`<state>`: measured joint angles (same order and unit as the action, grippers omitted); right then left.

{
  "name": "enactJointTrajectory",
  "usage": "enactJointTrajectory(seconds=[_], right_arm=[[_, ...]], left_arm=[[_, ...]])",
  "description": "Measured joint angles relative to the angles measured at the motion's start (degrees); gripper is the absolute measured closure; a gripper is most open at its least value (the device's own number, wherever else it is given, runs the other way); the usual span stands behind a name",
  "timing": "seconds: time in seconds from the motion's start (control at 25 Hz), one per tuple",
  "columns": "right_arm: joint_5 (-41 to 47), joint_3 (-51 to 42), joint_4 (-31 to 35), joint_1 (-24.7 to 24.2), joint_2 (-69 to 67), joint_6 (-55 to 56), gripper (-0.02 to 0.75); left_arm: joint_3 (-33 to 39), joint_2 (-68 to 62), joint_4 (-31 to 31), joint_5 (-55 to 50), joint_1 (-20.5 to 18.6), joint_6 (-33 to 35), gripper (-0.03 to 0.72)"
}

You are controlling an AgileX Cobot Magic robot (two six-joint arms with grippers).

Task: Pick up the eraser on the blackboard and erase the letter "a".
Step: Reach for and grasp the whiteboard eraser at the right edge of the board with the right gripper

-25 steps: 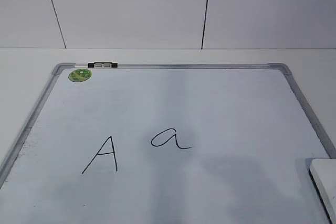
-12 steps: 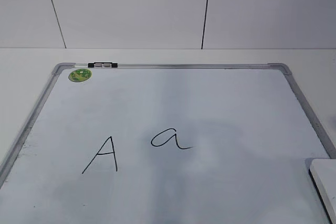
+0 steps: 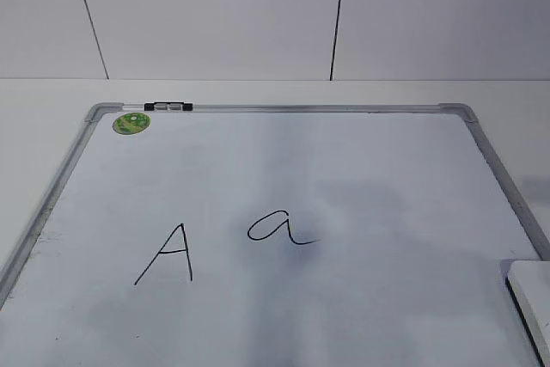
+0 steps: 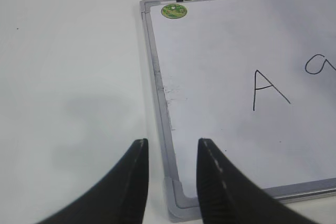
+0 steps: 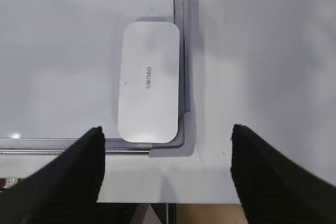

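The blackboard point(image 3: 344, 152) is a white board with a grey frame lying flat on the table. The small cursive letter "a" point(image 3: 277, 228) is in black marker near its middle, right of a capital "A" point(image 3: 168, 253). The white eraser point(image 5: 148, 81) lies in the board's near right corner, against the frame; its edge shows in the exterior view point(image 3: 531, 302). My right gripper point(image 5: 167, 145) is wide open and empty, above the table just short of that corner. My left gripper point(image 4: 171, 148) is open and empty over the board's near left corner point(image 4: 181, 203).
A round green sticker point(image 3: 131, 123) and a black-and-silver clip point(image 3: 168, 107) sit at the board's far left corner. A white tiled wall point(image 3: 258, 15) stands behind the table. The table's front edge point(image 5: 173, 203) lies just below the right gripper.
The shadows on the board have shifted slightly. The eraser and the letters have not moved.
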<state>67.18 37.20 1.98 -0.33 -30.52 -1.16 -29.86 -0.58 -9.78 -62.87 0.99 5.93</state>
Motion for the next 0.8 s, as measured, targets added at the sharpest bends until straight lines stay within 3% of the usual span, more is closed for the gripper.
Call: enactJointTrajectory(seconds=[0.36, 0.8], right_arm=[[-0.24, 0.0, 0.0, 0.0, -7.48, 0.0, 0.143], [-1.7, 0.0, 4.29, 0.0, -18.71, -0.22, 0.069]], left_arm=[[0.0, 0.0, 0.0, 0.0, 0.0, 0.0, 0.453], [0.0, 0.0, 0.0, 0.0, 0.0, 0.0, 0.453]])
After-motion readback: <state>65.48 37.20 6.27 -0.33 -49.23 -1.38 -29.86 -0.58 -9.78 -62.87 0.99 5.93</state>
